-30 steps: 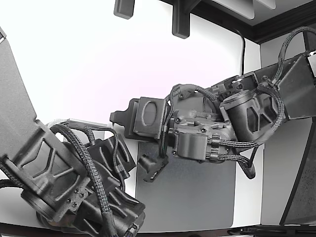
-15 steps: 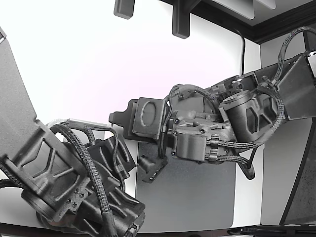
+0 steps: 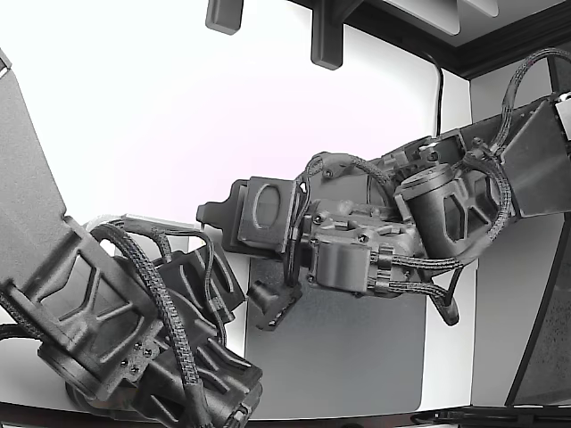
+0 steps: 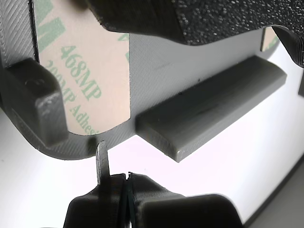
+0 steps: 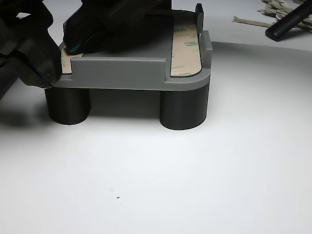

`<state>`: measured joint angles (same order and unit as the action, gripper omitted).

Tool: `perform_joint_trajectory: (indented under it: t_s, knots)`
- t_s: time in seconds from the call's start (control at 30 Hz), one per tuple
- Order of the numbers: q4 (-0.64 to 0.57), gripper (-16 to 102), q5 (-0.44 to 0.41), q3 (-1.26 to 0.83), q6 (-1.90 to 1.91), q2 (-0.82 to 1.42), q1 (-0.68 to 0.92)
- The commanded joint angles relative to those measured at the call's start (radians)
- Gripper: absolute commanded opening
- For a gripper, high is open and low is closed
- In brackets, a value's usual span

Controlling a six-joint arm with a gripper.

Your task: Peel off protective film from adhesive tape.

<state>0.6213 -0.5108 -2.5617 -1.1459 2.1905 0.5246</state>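
The gripper (image 4: 124, 183) sits low in the wrist view with its two dark tips pressed together, no gap showing between them, and a thin grey sliver (image 4: 101, 161) stands up from the pinch. Whether that sliver is a lifted edge of film or a part of the tool cannot be told. It reaches just over the rounded corner of the grey plastic part (image 4: 156, 61), overlapping it in the view.

The tape (image 4: 80, 76) lies flat on that part, a tan strip with pale green print (the letters "468MP" can be read), its rounded end following the curve of the part's corner. A dark block (image 4: 35, 102) stands at the edge beside the tape, and a raised grey bar (image 4: 213, 107) runs across the part next to it.

In the other view the grey part (image 5: 141, 73) rests on dark round legs (image 5: 183, 107) over a white table (image 5: 195, 185). One strip of tape (image 5: 187, 51) runs along the side toward that view's right, with its covering lying flat; a second strip (image 5: 66, 58) shows at the opposite corner, where the black bulk of an arm (image 5: 29, 48) crowds over it. Thin curled scraps (image 5: 258, 17) lie far back on the table.

In the exterior view two dark arms (image 3: 375, 241) meet over a grey mat (image 3: 357, 348).
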Motion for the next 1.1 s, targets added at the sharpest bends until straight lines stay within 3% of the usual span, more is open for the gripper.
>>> perform_joint_trajectory:
  t_s: [0.0, 1.07]
  knots:
    - [0.000, -11, 0.002, 0.035, 0.002, 0.011, -0.006]
    - [0.005, -11, 0.014, 0.052, 0.008, -0.006, -0.005]
